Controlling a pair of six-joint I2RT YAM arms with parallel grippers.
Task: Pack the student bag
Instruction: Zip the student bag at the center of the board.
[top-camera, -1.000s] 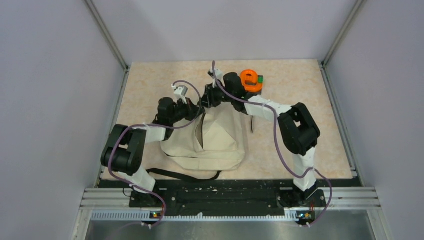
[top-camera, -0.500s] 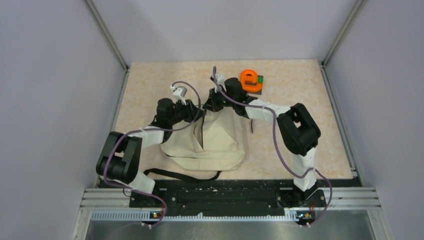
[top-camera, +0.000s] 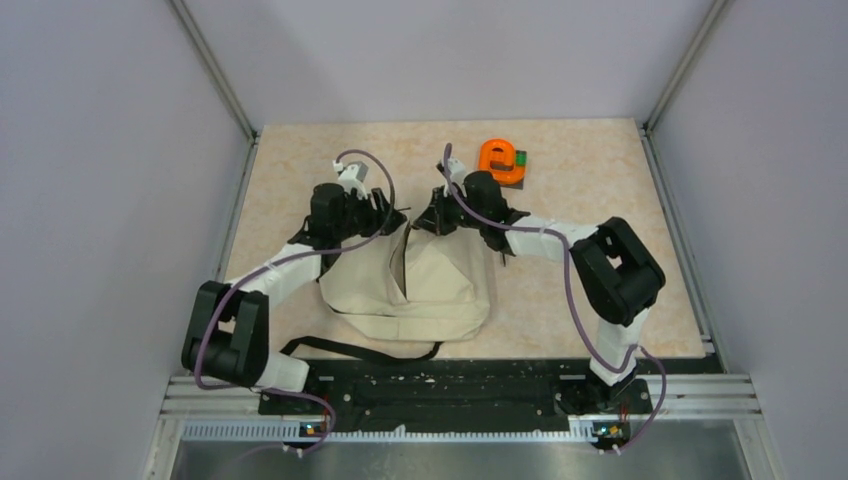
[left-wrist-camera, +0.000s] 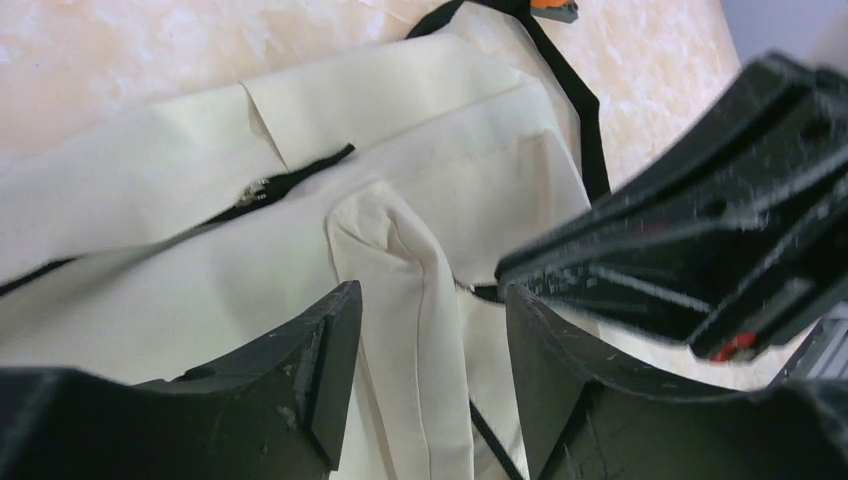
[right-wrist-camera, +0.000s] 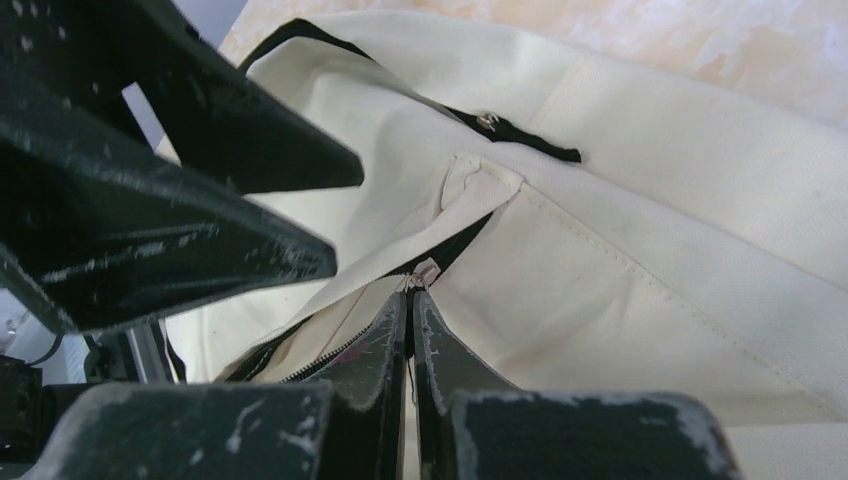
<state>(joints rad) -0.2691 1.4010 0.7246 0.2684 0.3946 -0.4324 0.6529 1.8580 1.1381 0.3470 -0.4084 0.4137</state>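
Placement: the student bag lies flat on the desk, in the near middle between the two arms, cream fabric up. A black strap trails from its near left corner along the desk's near edge.

At the bag's far left edge sits the left gripper. In its wrist view the jaws are spread, and a raised fold of cream fabric stands between them without being squeezed. Beyond the fold, a short black pocket zipper with a metal slider runs across the panel.

At the bag's far edge, just beside the left one, sits the right gripper; the two sets of tips nearly face each other. In its wrist view the jaws are pressed together on a small pale pull tab at the end of the main black zipper. From there the zipper line runs down and left, its two sides slightly parted.

An orange object sits at the far side of the desk, behind the right gripper and apart from the bag. It rests on a small dark and green item. What either one is cannot be told.
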